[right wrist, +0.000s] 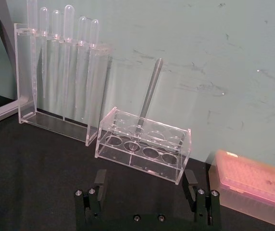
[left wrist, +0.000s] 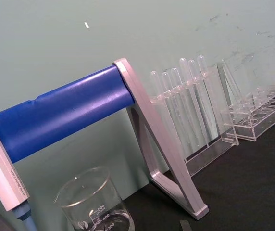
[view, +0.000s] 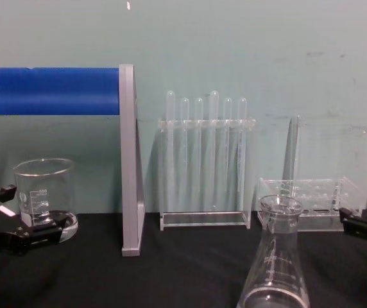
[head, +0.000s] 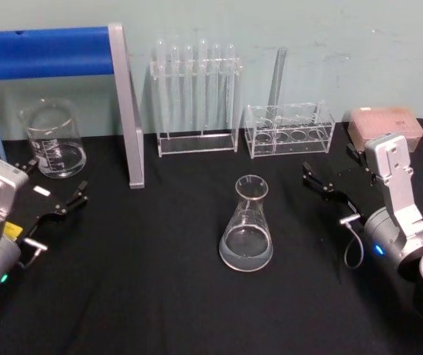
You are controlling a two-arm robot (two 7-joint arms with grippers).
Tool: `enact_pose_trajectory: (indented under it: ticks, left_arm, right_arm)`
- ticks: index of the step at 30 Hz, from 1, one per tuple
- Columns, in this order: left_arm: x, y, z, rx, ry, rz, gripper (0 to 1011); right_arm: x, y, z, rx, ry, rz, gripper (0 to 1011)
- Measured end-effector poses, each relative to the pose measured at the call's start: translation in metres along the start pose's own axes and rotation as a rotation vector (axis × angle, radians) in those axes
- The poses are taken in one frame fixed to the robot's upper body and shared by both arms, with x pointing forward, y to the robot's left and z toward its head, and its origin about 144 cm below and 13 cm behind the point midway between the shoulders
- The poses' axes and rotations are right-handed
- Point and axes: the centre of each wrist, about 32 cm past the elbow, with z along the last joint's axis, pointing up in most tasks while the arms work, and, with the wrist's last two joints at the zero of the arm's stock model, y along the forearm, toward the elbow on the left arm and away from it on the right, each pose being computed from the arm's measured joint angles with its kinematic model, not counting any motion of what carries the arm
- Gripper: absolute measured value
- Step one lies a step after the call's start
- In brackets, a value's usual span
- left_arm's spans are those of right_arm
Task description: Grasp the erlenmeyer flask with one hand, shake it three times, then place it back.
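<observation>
The erlenmeyer flask (head: 247, 225) is clear glass with a wide base and a narrow neck. It stands upright on the black table (head: 160, 296) near the middle, and in the chest view the flask (view: 276, 266) rises at the bottom right. My left gripper (head: 55, 182) rests open at the table's left, well apart from the flask. My right gripper (head: 333, 166) is open to the right of the flask and slightly behind it, holding nothing. In the right wrist view its two black fingers (right wrist: 99, 179) stand wide apart over bare table.
A glass beaker (head: 52, 140) stands at the back left beside my left gripper. A stand with a blue bar (head: 126, 103), a tall rack of test tubes (head: 195, 96), a low clear rack (head: 289, 129) and a pink tip box (head: 385, 126) line the back.
</observation>
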Motion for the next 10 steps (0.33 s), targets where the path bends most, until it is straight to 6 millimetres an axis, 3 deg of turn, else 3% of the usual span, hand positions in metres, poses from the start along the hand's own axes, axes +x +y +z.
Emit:
enact_pose_trajectory:
  ticks: [10]
  left_arm:
    - [0.0000,0.0000,0.0000,0.000,0.000,0.000,1001]
  right_arm:
    - [0.0000,0.0000,0.0000,0.000,0.000,0.000,1003]
